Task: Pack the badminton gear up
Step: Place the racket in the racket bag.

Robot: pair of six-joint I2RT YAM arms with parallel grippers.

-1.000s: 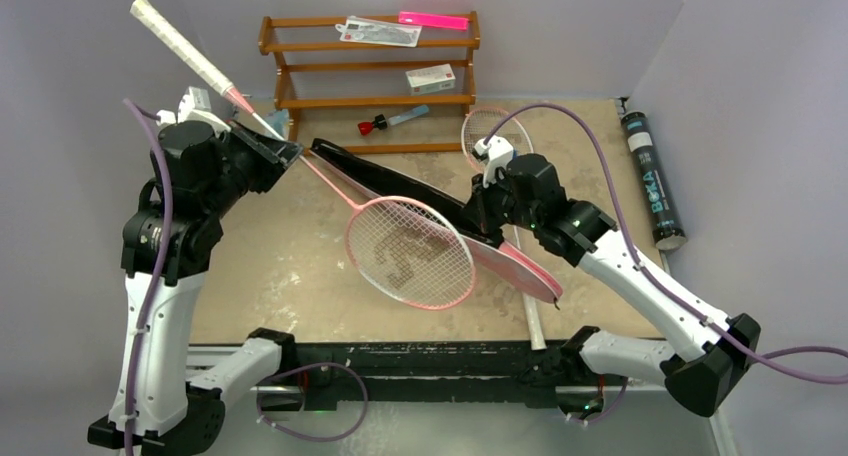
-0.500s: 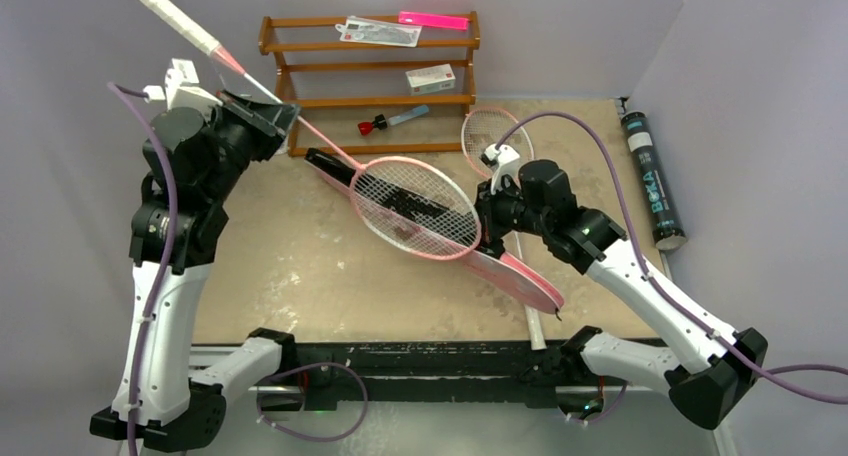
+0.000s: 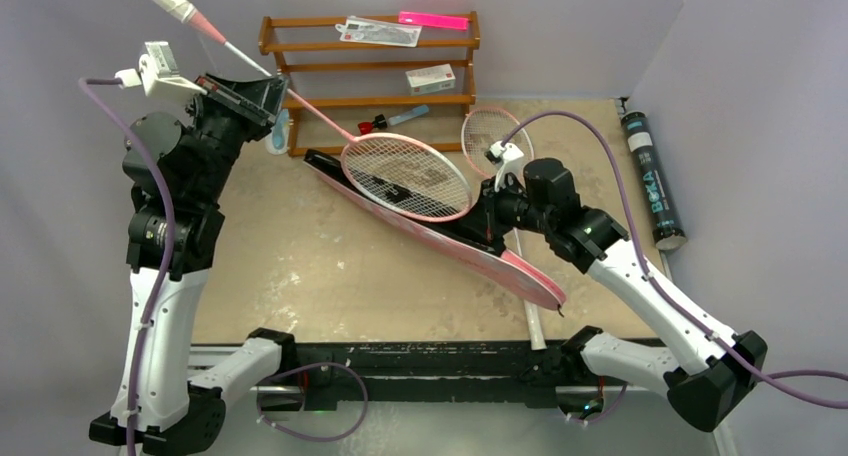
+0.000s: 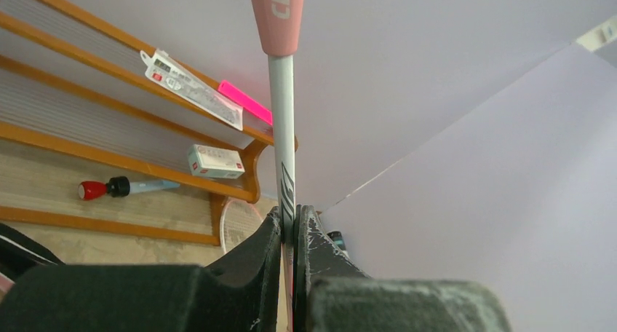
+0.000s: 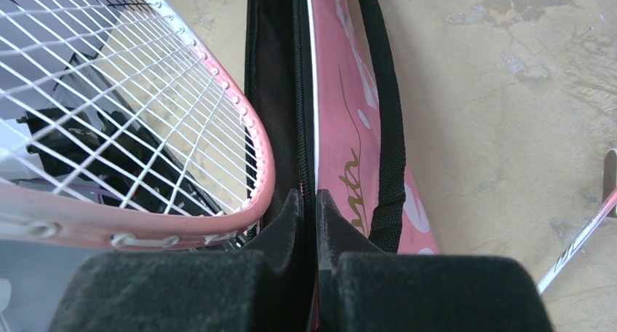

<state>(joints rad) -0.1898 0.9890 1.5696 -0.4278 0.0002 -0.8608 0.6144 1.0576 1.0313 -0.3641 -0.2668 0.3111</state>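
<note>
- Shaft of the first racket is clenched between the closed fingers of the left gripper, just below the pink cone, high over the table's far left corner.
- That racket's handle slants up and left, past the top edge of the overhead view and close to the left wall. Its head hangs over mid-table, overlapping the open mouth of the pink bag.
- The right gripper is pinched shut on the bag's zip edge and holds it up. In the wrist view the racket's rim sits just beside the black-lined opening; whether it touches cannot be told.
- The bag runs diagonally from near the foot of the wooden rack toward the near right.
- A second racket lies flat behind the right arm, its handle reaching the near edge.
- The black tube lies along the right edge by the wall, well apart from both arms.
- A small white box sits on a rack shelf at the back wall.
- Bare table spreads between the left arm and the bag.
</note>
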